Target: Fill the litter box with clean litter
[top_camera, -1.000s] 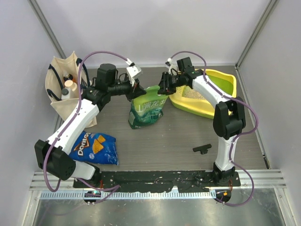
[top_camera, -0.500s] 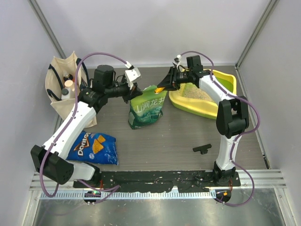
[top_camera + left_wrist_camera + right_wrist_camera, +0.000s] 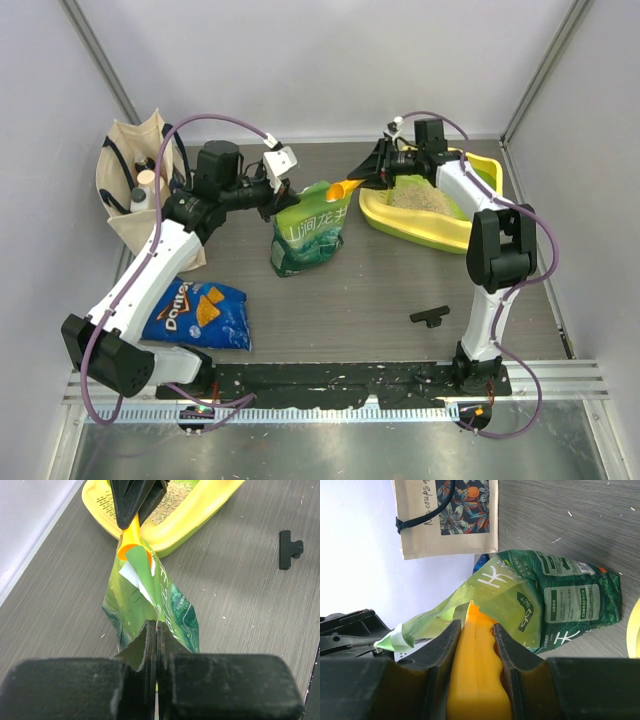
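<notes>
The litter box [image 3: 440, 237] has a yellow rim and sits at the back right. Beige clean litter [image 3: 415, 197] lies in its basin. It also shows in the left wrist view [image 3: 200, 510] with litter [image 3: 167, 497]. A green printed pouch [image 3: 310, 235] stands left of the box. My left gripper [image 3: 288, 198] is shut on the pouch's top edge [image 3: 150, 595] and holds it up. My right gripper [image 3: 372, 172] is shut on the handle of an orange scoop [image 3: 343, 188]. The scoop's [image 3: 477, 665] tip is at the pouch's open mouth [image 3: 560, 600].
A beige tote bag [image 3: 135, 190] with bottles stands at the back left, and also shows in the right wrist view [image 3: 450, 515]. A blue Doritos bag [image 3: 200, 315] lies front left. A black clip [image 3: 430, 317] lies front right, and also shows in the left wrist view [image 3: 289, 547]. Walls enclose the table.
My right gripper has drawn back to the right, away from the pouch and toward the litter box. The orange scoop now shows at the pouch's mouth. My left arm shifted slightly left.
</notes>
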